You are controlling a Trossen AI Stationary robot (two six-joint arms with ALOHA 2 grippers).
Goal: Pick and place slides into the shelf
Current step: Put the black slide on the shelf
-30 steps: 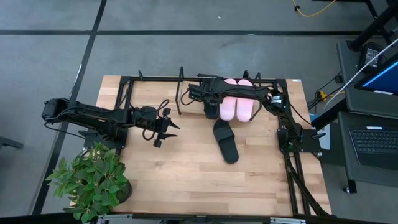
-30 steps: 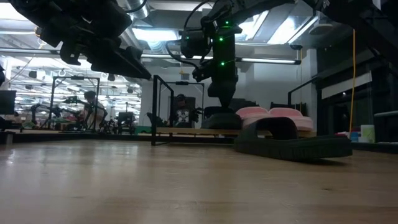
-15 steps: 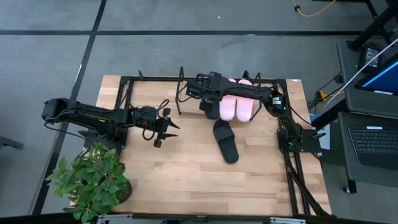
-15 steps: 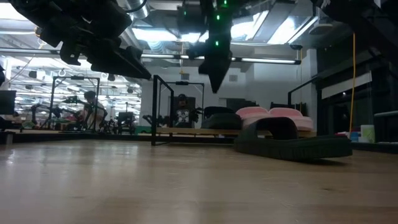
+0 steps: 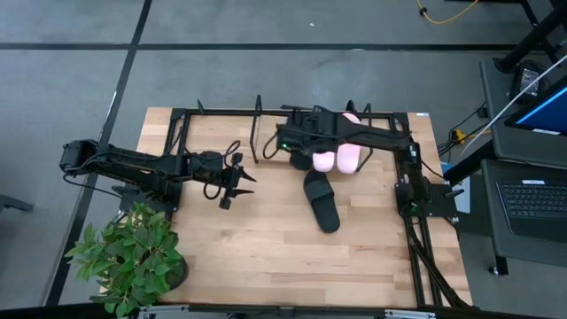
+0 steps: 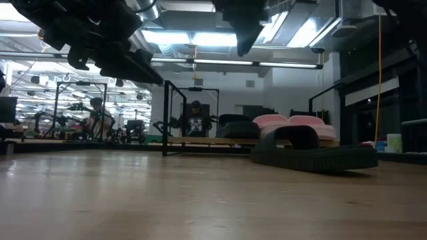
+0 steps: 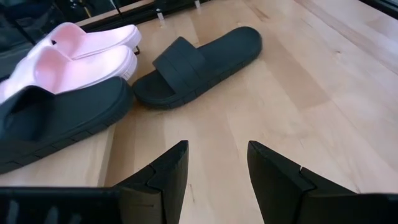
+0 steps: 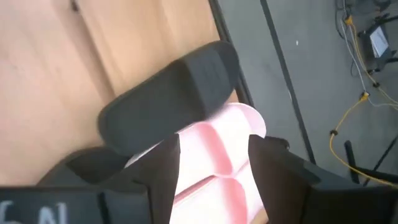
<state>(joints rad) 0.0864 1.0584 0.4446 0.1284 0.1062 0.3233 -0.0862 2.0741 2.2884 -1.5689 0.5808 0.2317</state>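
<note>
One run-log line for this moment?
right hand: open, empty, above shelf | left hand: open, idle | on shelf: two pink slides, one black | black slide: on table

right pincer (image 8: 211,165) open, empty | black slide (image 8: 168,99) beside pink slides (image 8: 214,149)

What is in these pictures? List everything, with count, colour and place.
pink slides: two, pale pink, side by side on the shelf
black slide on the shelf: one, black, beside the pink pair
black slide on the table: one, black, in front of the shelf
shelf: one, light wood with black wire frame, table's far edge
plant: one, green, table's near-left corner
table: one, light wood
left end effector: open, empty, over the table's left
right end effector: open, empty, raised above the shelf
</note>
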